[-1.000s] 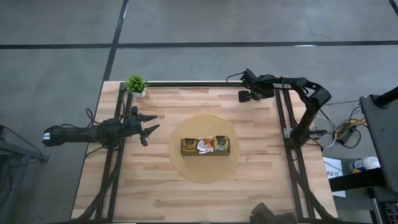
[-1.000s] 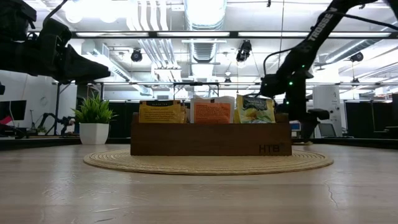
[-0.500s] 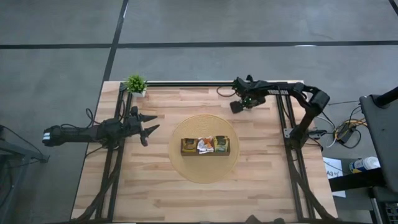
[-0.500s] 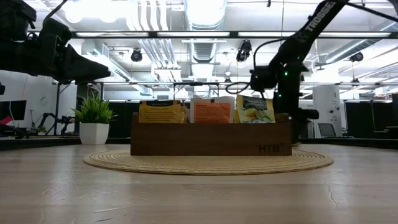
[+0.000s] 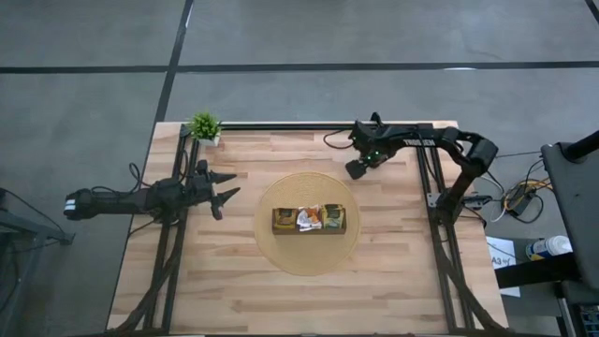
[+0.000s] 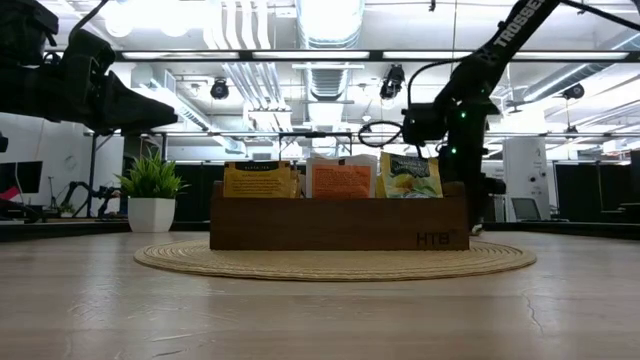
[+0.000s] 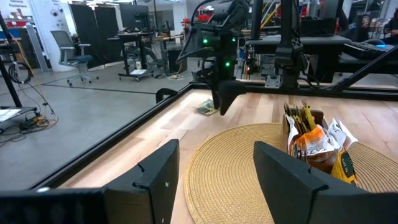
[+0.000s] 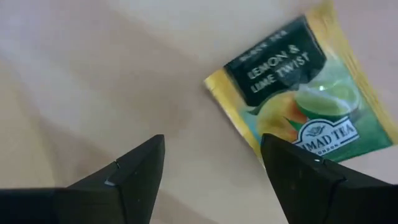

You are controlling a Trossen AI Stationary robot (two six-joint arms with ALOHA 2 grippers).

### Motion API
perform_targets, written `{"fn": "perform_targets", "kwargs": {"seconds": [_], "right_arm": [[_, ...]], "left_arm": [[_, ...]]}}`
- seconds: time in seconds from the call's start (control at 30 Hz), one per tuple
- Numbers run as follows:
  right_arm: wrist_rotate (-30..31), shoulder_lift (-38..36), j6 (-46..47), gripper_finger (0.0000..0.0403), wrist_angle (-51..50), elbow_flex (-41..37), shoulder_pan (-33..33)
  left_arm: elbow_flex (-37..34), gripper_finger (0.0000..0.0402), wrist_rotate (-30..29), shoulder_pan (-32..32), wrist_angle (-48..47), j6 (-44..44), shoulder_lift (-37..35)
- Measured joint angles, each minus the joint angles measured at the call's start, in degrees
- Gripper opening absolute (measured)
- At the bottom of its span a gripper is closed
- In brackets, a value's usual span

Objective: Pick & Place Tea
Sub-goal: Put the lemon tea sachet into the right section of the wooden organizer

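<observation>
Green-yellow tea sachet [image 8: 292, 112] flat on table [image 5: 393, 271], just under right end effector [image 8: 211, 165] | fingers wide apart, empty | left end effector [image 5: 227, 188] open too, empty.

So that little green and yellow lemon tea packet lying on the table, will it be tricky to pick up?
Probably a bit. The tea packet looks like thin paper lying flat on the wooden table, so it likely offers little edge to catch and may bend or slide when pinched. It seems very light, so lifting should be easy. The open right tool hovers above it.
</observation>
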Motion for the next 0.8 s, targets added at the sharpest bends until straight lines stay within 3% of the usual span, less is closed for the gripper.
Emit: {"fn": "perform_targets", "kwargs": {"seconds": [0.47, 0.8], "right_arm": [[-1.2, -1.5, -13.9, 0.0265, 0.2, 0.2, 3.0], [7.5, -3.5, -14.8, 0.0265, -0.1, 0.2, 3.0]], "left_arm": [[0.0, 0.0202, 0.0, 0.0, 0.0, 0.0, 0.0], [0.0, 0.0202, 0.0, 0.0, 0.0, 0.0, 0.0]]}}
